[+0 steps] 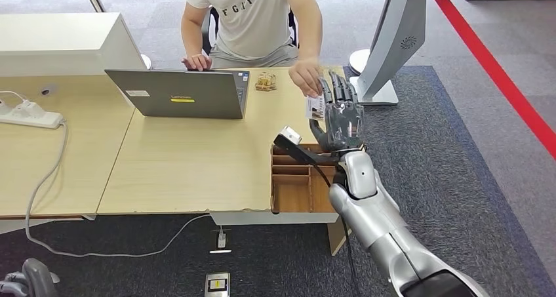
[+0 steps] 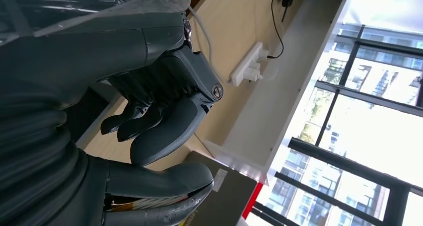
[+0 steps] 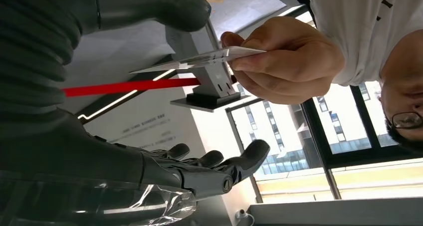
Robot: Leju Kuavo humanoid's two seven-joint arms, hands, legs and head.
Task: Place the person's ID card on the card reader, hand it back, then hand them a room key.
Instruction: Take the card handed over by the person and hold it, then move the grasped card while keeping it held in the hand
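Here the right robot hand (image 1: 339, 117) is raised above the surface (image 1: 197, 159), fingers spread wide, holding nothing. The person's hand (image 3: 284, 61) pinches the card (image 3: 199, 61) just beside its thumb, perhaps touching. The left robot hand (image 2: 159, 116) hangs low, its fingers curled inward around nothing.

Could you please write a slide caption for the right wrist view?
A person's hand holds out an ID card above the robot's open right hand.
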